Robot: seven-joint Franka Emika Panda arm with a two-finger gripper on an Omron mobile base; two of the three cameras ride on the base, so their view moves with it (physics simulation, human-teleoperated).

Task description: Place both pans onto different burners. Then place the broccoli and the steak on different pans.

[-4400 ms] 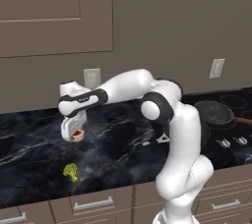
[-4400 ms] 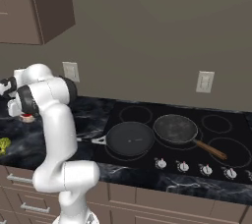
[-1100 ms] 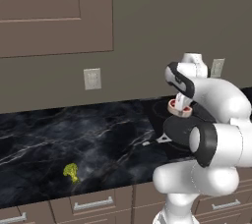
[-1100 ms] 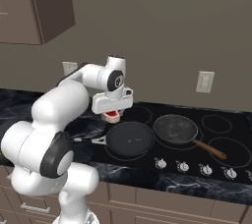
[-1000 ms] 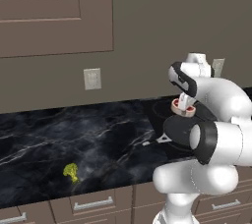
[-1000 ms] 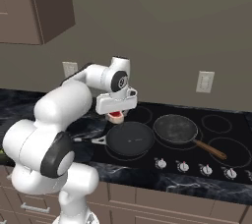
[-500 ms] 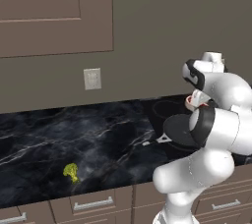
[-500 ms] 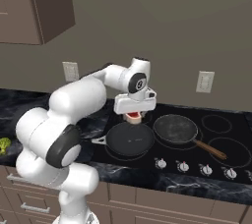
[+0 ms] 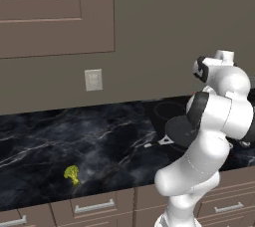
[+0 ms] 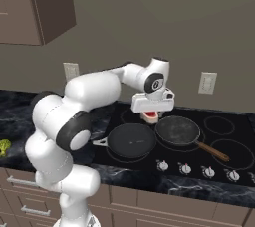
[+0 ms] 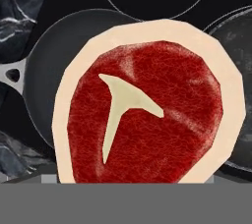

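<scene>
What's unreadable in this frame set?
- Gripper fingertips: hand view, covered by the steak; right base view, too small to see contact.
- Speckled pan: left base view, behind the arm.
- Black pan: hand view, mostly under the steak; left base view, partly behind the arm.
- Broccoli: right base view, cut by the left edge.

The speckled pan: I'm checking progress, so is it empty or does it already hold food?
Empty. The speckled pan shows a bare inside; the steak hangs under the hand, above the cooktop.
</scene>
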